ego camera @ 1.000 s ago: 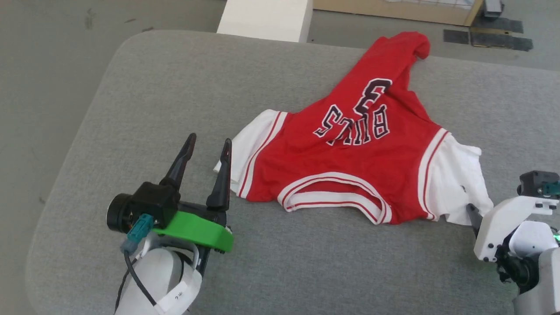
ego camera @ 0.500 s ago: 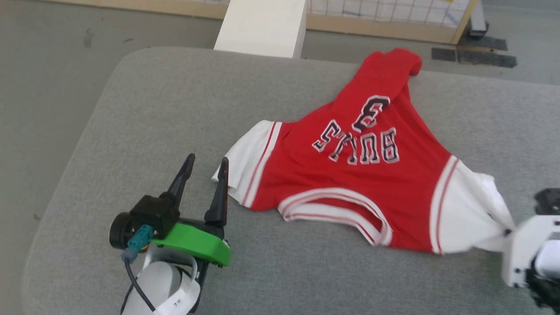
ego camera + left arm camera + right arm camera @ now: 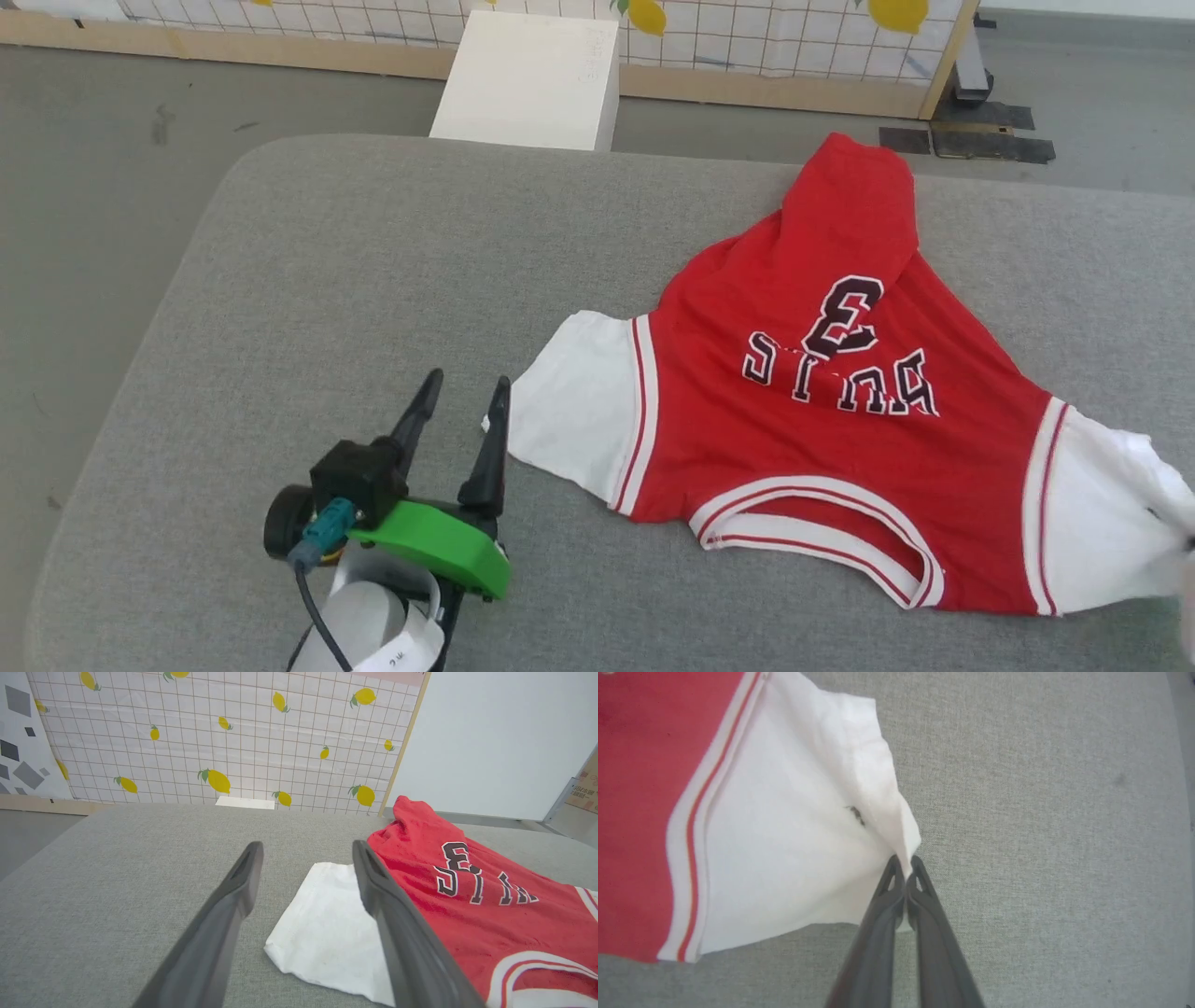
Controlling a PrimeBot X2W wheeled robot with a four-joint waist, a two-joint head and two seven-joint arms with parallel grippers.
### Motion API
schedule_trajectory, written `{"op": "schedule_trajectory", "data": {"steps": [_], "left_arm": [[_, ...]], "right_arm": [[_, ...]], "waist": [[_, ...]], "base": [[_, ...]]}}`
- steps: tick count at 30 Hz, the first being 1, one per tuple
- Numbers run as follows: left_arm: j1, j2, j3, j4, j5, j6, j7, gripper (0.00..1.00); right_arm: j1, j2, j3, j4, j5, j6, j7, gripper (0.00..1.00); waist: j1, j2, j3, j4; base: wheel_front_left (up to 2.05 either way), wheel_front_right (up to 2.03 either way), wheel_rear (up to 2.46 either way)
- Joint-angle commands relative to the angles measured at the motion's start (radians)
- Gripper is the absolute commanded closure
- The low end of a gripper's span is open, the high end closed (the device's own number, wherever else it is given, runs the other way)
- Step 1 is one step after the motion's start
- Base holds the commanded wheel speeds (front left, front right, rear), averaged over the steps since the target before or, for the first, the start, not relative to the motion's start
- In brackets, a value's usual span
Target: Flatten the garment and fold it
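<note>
PINCHED AT THE SLEEVE: My right pincer [image 3: 905, 861] grips the outer edge of the jersey's [image 3: 822, 439] white sleeve [image 3: 794, 826]. Its jaws are pressed together on the cloth, which rises in a small peak at the tips. The jersey lies print side up on the right half of the grey pad [image 3: 373, 280]. Its collar is nearest me, with upside-down lettering and a "3" across the red chest. The lower body is bunched into a narrow red point running toward the pad's far edge. My left pincer [image 3: 469, 378] stands wide open just beside the other white sleeve [image 3: 574, 420], holding nothing. In the left wrist view one of its fingers overlaps that sleeve's edge, and I cannot tell whether it touches. Beyond the pad, a white box [image 3: 527, 79] and a lemon-print screen [image 3: 210, 742] stand on the grey floor [image 3: 93, 187].
</note>
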Motion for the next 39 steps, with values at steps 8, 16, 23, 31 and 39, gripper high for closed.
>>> {"op": "schedule_trajectory", "data": {"steps": [8, 16, 23, 31, 39], "left_arm": [[0.004, 0.010, -0.043, 0.057, -0.059, -0.004, -0.005, 0.00], [-0.044, 0.054, -0.091, 0.141, -0.075, 0.001, 0.052, 0.00], [-0.161, 0.106, -0.106, 0.230, -0.046, 0.059, 0.334, 0.00], [-0.231, 0.170, -0.101, 0.268, -0.024, 0.122, 0.588, 0.00], [-0.219, 0.176, -0.118, 0.214, -0.093, 0.073, 0.798, 0.48]], "right_arm": [[0.011, 0.063, 0.048, -0.063, 0.038, -0.002, -0.320, 0.00], [0.071, 0.196, -0.022, -0.188, -0.036, -0.002, -0.577, 0.00], [0.118, 0.330, -0.075, -0.291, -0.096, -0.002, -0.625, 0.00], [0.124, 0.351, -0.066, -0.315, -0.107, -0.002, -0.629, 0.00], [0.115, 0.363, -0.076, -0.304, -0.121, -0.002, -0.623, 0.00]], "waist": [[0.0000, 0.0033, -0.014, -0.028], [0.0000, 0.0033, 0.001, -0.073], [0.0000, 0.0033, 0.051, -0.120], [0.0000, 0.0033, 0.091, -0.154], [0.0000, 0.0033, 0.119, -0.165]], "base": [[0.00, 0.00, 0.00], [0.00, 0.00, 0.00], [0.00, 0.00, 0.00], [0.00, 0.00, 0.00], [0.00, 0.00, 0.00]]}}
